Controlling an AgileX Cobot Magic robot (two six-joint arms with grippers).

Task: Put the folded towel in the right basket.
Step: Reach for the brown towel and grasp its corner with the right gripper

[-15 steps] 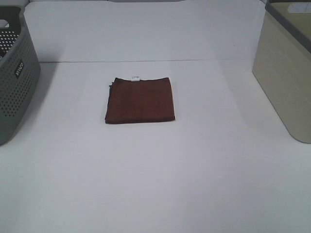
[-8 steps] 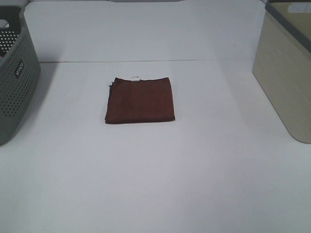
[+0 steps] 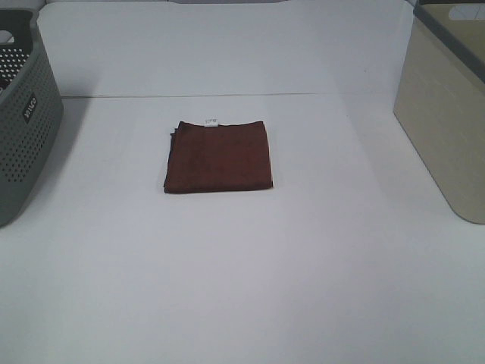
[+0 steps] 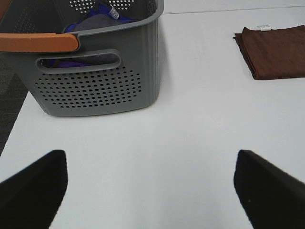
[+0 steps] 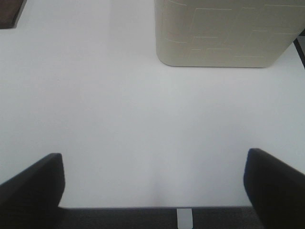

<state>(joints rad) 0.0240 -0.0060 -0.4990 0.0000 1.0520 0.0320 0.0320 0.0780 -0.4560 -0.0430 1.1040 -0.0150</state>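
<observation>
Nearest, the left gripper (image 4: 150,188) and the right gripper (image 5: 152,188) hang over the near part of the table (image 3: 242,288), each with jaws spread wide and holding nothing. The towel (image 3: 218,156) lies folded flat farther out, at the table's middle, well apart from both grippers. The grey basket (image 3: 23,129) stands to its left and the beige basket (image 3: 447,121) to its right, neither touching it.
</observation>
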